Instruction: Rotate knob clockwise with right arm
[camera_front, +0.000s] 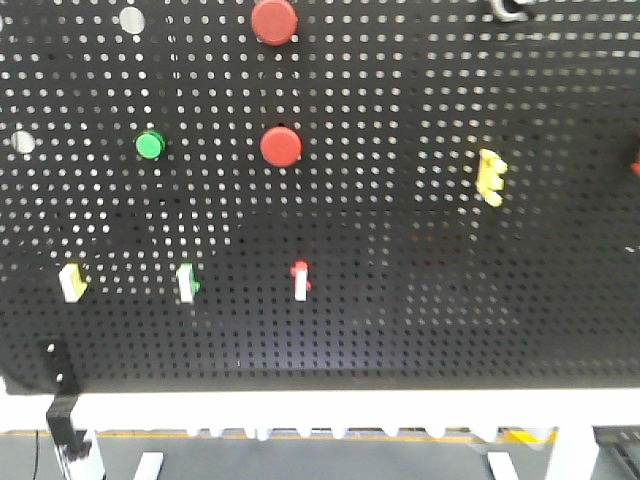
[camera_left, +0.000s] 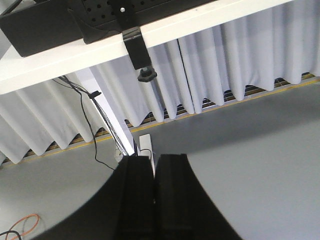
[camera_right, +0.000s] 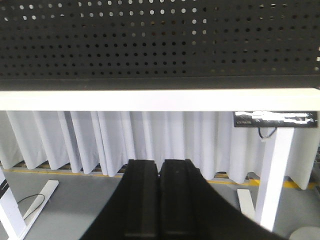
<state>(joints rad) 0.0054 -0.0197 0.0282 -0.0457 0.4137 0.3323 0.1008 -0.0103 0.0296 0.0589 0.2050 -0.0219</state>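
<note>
The knob (camera_front: 508, 9) is a small shiny silver ring with a dark centre at the top edge of the black pegboard (camera_front: 400, 330), right of the middle and cut off by the frame. Neither arm shows in the front view. In the right wrist view my right gripper (camera_right: 160, 164) is shut with nothing between its fingers. It hangs low in front of the white table edge (camera_right: 160, 99), facing the white curtain, and the knob is out of that view. My left gripper (camera_left: 154, 162) is shut and empty too, pointing at the floor below the table.
On the board are two red buttons (camera_front: 273, 20) (camera_front: 281, 147), a green button (camera_front: 150, 145), two pale grey discs (camera_front: 131, 18) (camera_front: 22, 141), a yellow bracket (camera_front: 491, 176) and three small switches (camera_front: 299, 280). A black clamp (camera_left: 137, 50) grips the table edge. A white table leg (camera_right: 272, 175) stands right.
</note>
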